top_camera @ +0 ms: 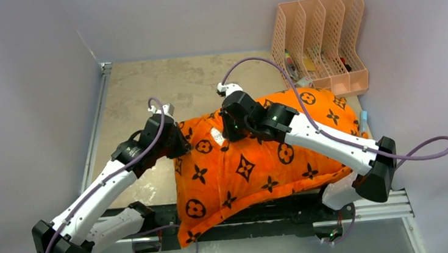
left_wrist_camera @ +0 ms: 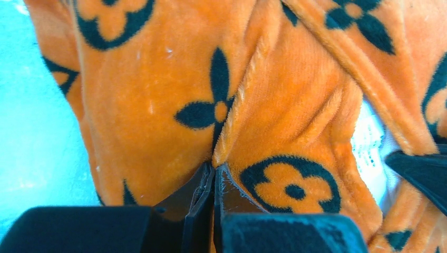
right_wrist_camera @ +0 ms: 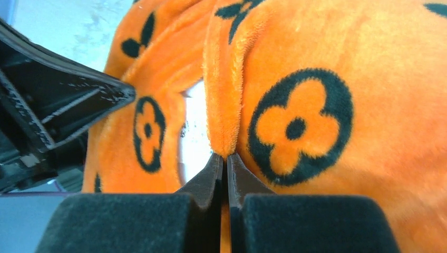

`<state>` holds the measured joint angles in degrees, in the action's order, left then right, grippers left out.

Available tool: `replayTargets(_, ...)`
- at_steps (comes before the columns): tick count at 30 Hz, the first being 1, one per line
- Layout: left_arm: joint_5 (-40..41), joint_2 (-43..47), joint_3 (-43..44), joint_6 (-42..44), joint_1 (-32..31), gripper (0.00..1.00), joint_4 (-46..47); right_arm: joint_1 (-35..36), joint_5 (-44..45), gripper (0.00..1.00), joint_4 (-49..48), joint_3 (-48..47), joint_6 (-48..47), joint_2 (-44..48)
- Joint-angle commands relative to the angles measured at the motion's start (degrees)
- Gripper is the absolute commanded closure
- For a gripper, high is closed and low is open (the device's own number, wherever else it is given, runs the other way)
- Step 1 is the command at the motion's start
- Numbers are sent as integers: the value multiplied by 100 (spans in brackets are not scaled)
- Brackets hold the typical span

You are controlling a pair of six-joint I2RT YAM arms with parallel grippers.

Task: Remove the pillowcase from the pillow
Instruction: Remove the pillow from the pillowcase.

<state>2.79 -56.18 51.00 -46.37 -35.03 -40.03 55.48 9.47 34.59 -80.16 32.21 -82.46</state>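
The orange pillowcase (top_camera: 255, 166) with black flower motifs covers the pillow and lies across the table's middle, reaching over the near edge. My left gripper (top_camera: 177, 144) is at its left end, shut on a fold of the pillowcase (left_wrist_camera: 295, 105) with the jaws pinched together (left_wrist_camera: 215, 167). My right gripper (top_camera: 229, 132) sits on the upper left part, shut on the hem of the pillowcase (right_wrist_camera: 316, 121) at the fingertips (right_wrist_camera: 225, 157). The white pillow (right_wrist_camera: 195, 132) shows only through the opening between the two grips (left_wrist_camera: 369, 142).
A peach file rack (top_camera: 321, 38) holding small items stands at the back right. The beige tabletop (top_camera: 163, 83) lies behind and to the left of the pillow. A metal rail (top_camera: 375, 208) runs along the near edge. Grey walls enclose the sides.
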Motion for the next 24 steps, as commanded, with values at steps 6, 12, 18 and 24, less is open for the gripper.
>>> replayTargets(6, 1953, 112, 91, -340, 22, 100, -1443, 516, 1880, 100, 1421, -900, -260, 84)
replayTargets(12, 2726, 11, 198, -655, 27, 100, -2093, 516, 2491, 100, 1783, -613, -82, 353)
replayTargets(18, 2177, 57, 298, -260, 24, 96, -2193, 494, 2701, 100, 1828, -205, -11, 407)
replayTargets(24, 936, 577, 918, -159, 27, 34, -1174, 489, 1508, 100, 815, 563, 370, 475)
